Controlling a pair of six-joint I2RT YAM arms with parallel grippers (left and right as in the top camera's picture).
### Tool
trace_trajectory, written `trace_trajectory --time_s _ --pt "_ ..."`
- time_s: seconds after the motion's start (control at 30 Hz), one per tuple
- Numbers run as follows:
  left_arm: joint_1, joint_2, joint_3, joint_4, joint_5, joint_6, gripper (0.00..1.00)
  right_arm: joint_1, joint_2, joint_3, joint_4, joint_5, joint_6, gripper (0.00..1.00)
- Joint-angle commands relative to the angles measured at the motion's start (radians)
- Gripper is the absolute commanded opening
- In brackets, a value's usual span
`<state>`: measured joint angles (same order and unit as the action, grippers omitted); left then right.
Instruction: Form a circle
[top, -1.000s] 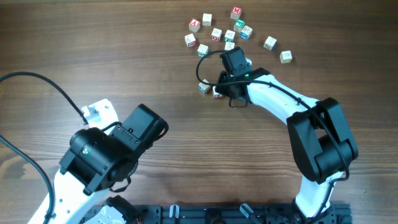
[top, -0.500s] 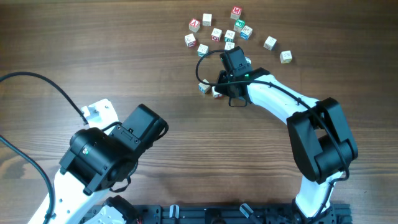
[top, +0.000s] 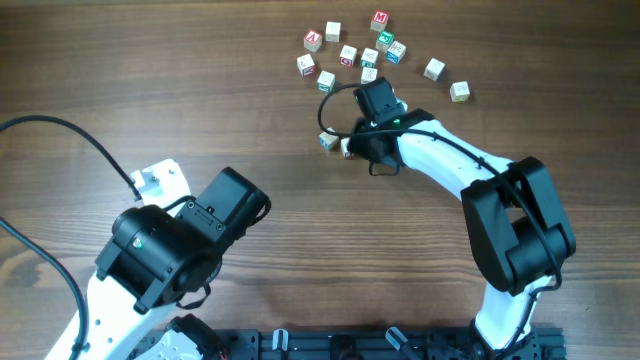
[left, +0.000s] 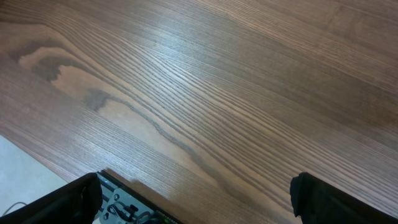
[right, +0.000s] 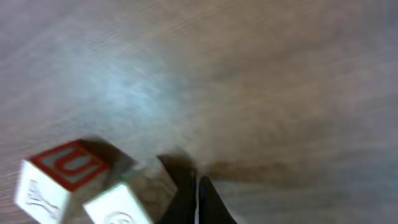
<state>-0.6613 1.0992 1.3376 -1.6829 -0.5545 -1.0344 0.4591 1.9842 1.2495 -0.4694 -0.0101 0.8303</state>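
Alphabet cubes sit just beside the closed right end effector.

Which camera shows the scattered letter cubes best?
The overhead view: it takes in the whole scatter of letter cubes together. The right wrist view catches only two, close and blurred; the left wrist view shows none.

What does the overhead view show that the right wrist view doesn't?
Only overhead: both arms, including the left arm, and the loose scatter of alphabet cubes farther up the wooden table. Only right wrist: a red letter, seemingly U, on one cube, and the right pincer, tips closed together, beside a second cube. Both: those two cubes on the table.
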Motion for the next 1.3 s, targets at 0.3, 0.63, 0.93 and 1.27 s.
trace_trajectory --time_s 0.3,0.63,0.93,1.27 --pt "-0.002 -0.005 -0.003 -0.001 -0.006 -0.014 1.00 0.002 0.019 -0.011 -0.080 -0.045 0.083 0.04" --pt "-0.002 -0.005 -0.003 -0.001 -0.006 -0.014 1.00 0.002 0.019 -0.011 -0.060 -0.068 0.035 0.05" --pt "-0.002 -0.004 -0.003 -0.001 -0.006 -0.014 1.00 0.002 0.019 -0.011 -0.043 -0.067 0.033 0.04" --pt "-0.002 -0.005 -0.003 -0.001 -0.006 -0.014 1.00 0.002 0.019 -0.011 -0.043 -0.071 0.033 0.05"
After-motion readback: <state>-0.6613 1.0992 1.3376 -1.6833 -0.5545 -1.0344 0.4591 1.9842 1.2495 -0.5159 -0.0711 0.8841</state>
